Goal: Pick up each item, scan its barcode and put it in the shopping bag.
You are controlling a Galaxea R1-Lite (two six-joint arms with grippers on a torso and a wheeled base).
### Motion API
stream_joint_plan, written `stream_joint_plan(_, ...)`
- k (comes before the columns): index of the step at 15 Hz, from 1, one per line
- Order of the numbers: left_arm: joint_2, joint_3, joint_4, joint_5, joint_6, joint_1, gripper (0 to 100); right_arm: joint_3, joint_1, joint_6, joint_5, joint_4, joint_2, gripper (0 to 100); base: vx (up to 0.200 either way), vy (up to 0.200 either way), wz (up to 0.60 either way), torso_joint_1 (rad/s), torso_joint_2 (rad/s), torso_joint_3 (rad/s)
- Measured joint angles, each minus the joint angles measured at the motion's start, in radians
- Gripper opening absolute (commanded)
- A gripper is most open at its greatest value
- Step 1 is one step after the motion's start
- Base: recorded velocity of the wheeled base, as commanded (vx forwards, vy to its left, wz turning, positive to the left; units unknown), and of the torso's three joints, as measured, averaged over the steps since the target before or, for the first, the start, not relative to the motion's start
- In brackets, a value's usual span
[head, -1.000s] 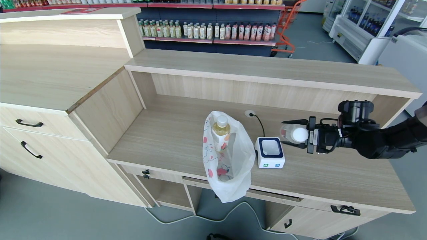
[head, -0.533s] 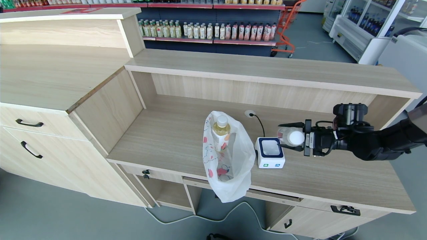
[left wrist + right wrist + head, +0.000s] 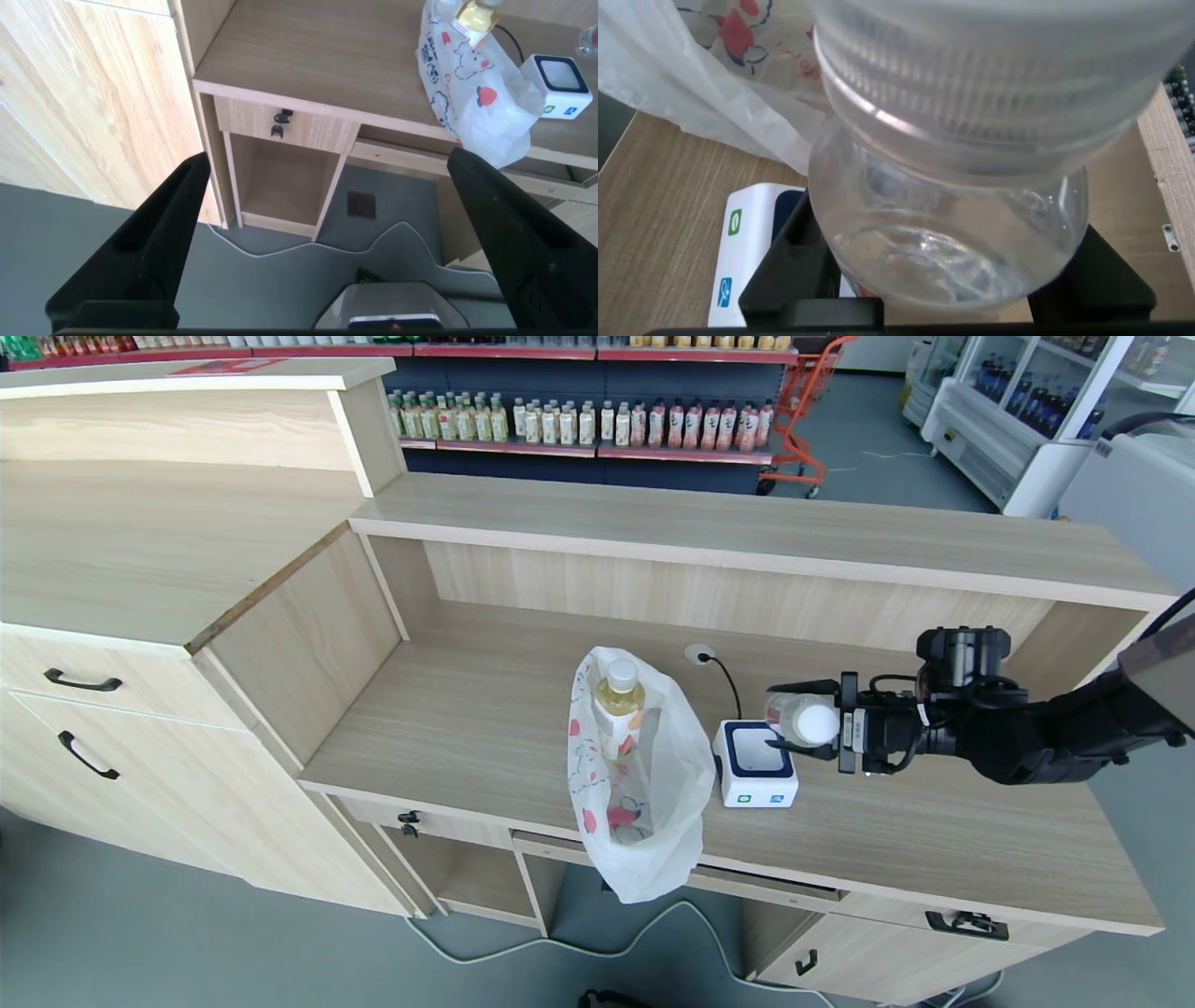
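Right gripper (image 3: 782,717) clamps a clear, ribbed bottle (image 3: 803,720), white-capped, roughly upright at the scanner (image 3: 754,763); left gripper (image 3: 327,157) spread wide.

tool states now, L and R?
Left tool: open, empty.
Right tool: shut on a clear bottle, near the barcode scanner.
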State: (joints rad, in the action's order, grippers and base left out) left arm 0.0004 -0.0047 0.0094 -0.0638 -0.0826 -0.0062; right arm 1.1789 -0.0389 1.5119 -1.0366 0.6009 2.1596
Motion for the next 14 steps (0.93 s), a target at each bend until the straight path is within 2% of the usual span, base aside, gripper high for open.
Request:
stream_joint_plan(6, 0.0, 0.0, 0.0, 0.0, 0.0, 0.0, 100, 0.069, -0.017, 0.0, 0.0, 0.001, 0.051, 0, 0.0, 0.0, 0.0, 0.0, 0.0, 0.0)
stream_joint_plan(14, 0.0, 0.0, 0.0, 0.0, 0.0, 0.0, 100, 0.091, -0.03, 0.0, -0.006, 0.003, 0.084, 0, 0.0, 0.0, 0.0, 0.0, 0.0, 0.0)
